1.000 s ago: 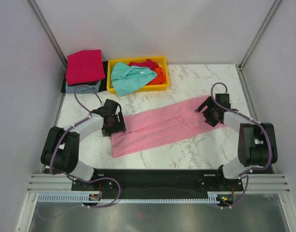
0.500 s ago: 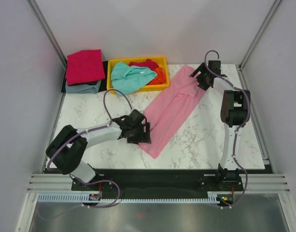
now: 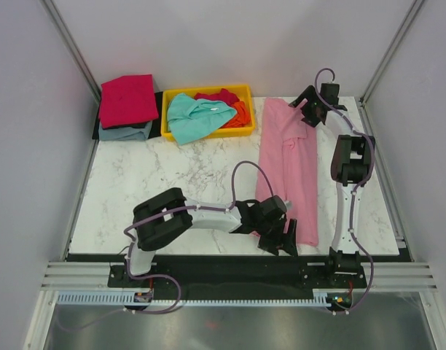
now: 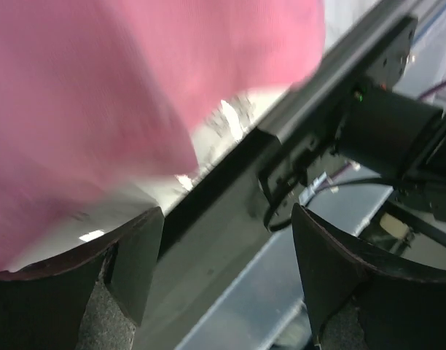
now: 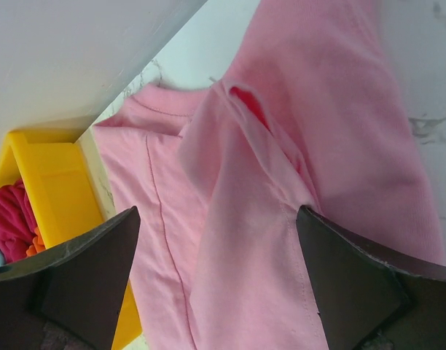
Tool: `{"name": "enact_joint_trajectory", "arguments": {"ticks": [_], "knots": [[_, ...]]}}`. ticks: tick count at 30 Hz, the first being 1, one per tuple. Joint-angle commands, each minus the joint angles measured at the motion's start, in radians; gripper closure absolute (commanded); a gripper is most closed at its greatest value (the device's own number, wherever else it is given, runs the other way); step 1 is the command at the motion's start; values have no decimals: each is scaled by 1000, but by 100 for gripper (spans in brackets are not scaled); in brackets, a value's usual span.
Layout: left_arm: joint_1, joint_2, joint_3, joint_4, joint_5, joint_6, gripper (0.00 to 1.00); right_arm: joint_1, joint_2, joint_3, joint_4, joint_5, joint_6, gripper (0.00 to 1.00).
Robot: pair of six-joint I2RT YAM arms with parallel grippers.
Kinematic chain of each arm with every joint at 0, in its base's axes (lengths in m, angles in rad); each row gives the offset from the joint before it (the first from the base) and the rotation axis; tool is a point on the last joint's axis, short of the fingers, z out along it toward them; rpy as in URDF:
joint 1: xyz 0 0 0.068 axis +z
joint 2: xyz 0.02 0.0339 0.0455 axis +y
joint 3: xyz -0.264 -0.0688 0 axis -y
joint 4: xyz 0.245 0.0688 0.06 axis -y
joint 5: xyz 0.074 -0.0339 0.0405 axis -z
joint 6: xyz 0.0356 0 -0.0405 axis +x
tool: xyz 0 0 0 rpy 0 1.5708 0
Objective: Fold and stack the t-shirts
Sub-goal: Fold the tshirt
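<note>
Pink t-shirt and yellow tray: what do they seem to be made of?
The pink t-shirt looks like soft, matte knit cloth, probably cotton: it creases and folds over itself, and stitched seams show up close. The yellow tray looks like rigid moulded plastic: even bright colour and straight, smooth walls.

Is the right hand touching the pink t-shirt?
Cannot tell. Right wrist view shows the right hand open over the pink t-shirt, with neither contact nor gap plain. The top view is no clearer.

I see the white marble table (image 3: 172, 175) carrying a pink t-shirt (image 3: 292, 168) stretched lengthwise at right, a yellow tray (image 3: 234, 133) at the back, and folded t-shirts (image 3: 127, 102) stacked back-left.
</note>
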Motion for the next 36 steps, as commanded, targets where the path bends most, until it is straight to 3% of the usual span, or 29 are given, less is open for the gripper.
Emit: {"name": "enact_joint_trajectory", "arguments": {"ticks": [1,3,7,15,17,21,22,24,25,28,30,36], "knots": [[-30,31,-11,-83,47,-72,20,-48,68,-19,-107,-7,-53,2],[-30,-25,-19,-122,11,-64,20,-46,35,-41,-109,-81,-58,2],[-32,-155,21,-260,-87,-11,19,-45,-94,-160,-106,-75,-84,2],[-24,-375,180,-520,-373,172,17,-43,-404,-148,-265,-128,-165,2],[2,-430,184,-575,-463,227,15,-31,-517,-305,-274,-69,-186,2],[155,-516,92,-561,-430,279,19,4,-909,-701,-283,121,-187,2],[167,-525,73,-551,-433,298,19,18,-976,-878,-288,152,-168,2],[183,-532,27,-534,-439,335,20,33,-1187,-1068,-264,209,-78,2],[186,-529,13,-508,-430,341,20,42,-1258,-1246,-241,209,-46,3],[200,-512,-34,-453,-392,341,22,133,-1482,-1485,-218,260,71,16],[213,-513,-85,-405,-358,329,22,173,-1571,-1541,-276,322,108,24],[249,-483,-207,-250,-257,286,25,334,-1654,-1639,-417,388,232,33]]}}
